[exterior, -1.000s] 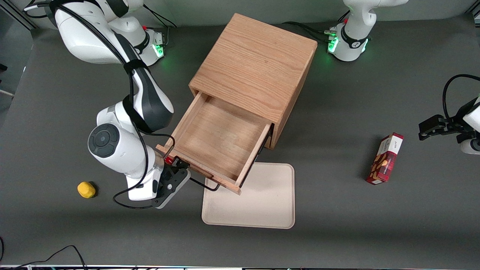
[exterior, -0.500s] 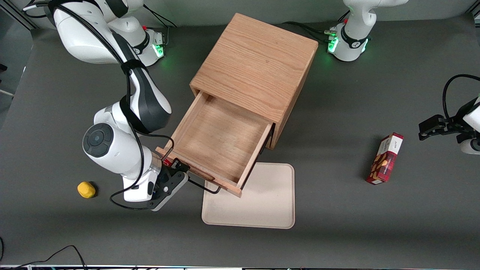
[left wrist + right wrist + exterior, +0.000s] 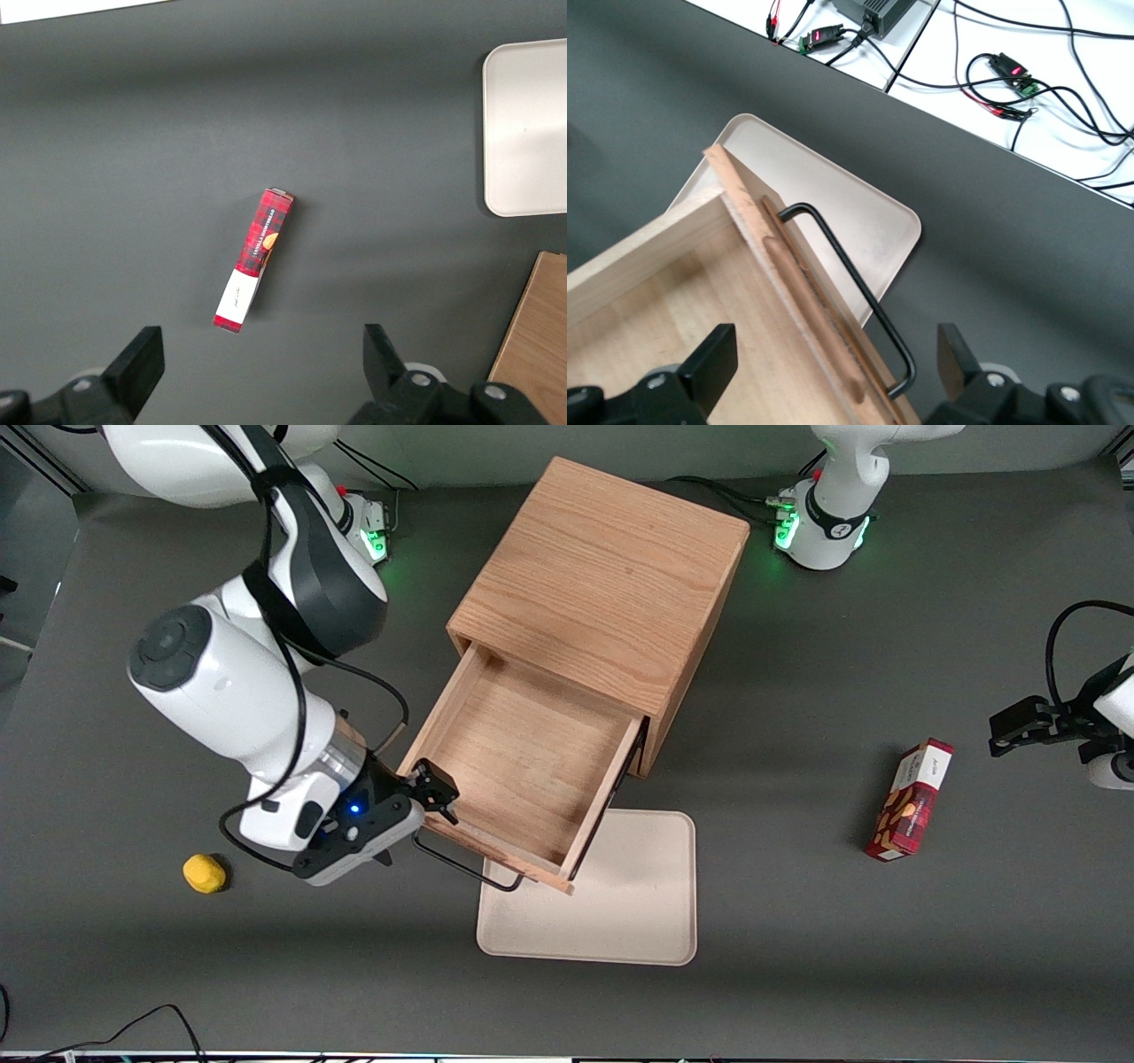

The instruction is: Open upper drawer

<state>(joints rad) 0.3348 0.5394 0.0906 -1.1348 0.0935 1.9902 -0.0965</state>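
Note:
The upper drawer is a light-oak box, pulled far out of the oak cabinet, and it is empty. Its thin black bar handle juts from the drawer front over the tray's edge. My right gripper hovers above the drawer's front corner at the working arm's end, open and holding nothing. In the right wrist view the gripper has its fingers spread wide above the drawer front, clear of the handle. The lower drawer is hidden under the upper one.
A beige tray lies on the table in front of the cabinet, partly under the open drawer; it shows in the wrist views too. A yellow object lies near the working arm. A red snack box lies toward the parked arm's end.
My gripper has risen up and away from the drawer front. The arm's wrist has lifted. The drawer stays pulled out.

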